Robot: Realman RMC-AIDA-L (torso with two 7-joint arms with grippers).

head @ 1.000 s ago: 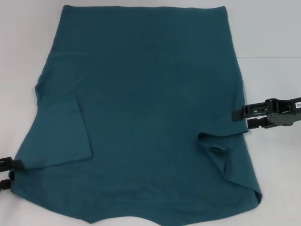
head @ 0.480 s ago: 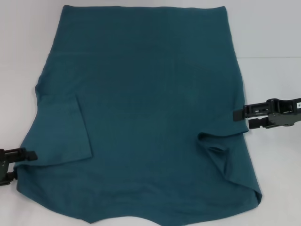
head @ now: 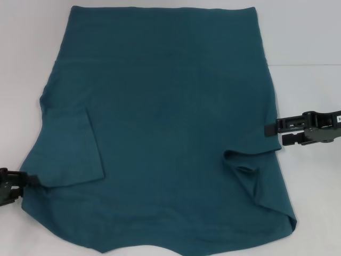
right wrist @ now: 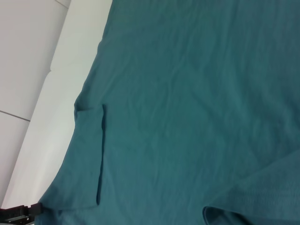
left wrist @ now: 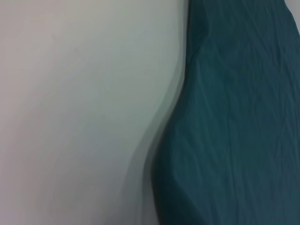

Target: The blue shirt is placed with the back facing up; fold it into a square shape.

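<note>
You see the blue shirt spread plain-side up over the white table, both sleeves folded inward. Your right gripper sits slightly parted at its right edge, gripping nothing. Your left gripper touches the lower-left edge; I cannot tell its grip.

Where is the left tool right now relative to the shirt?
In the head view the left tool sits at the lower left of the table, its tips at the blue shirt's left edge, just below the folded-in left sleeve.
</note>
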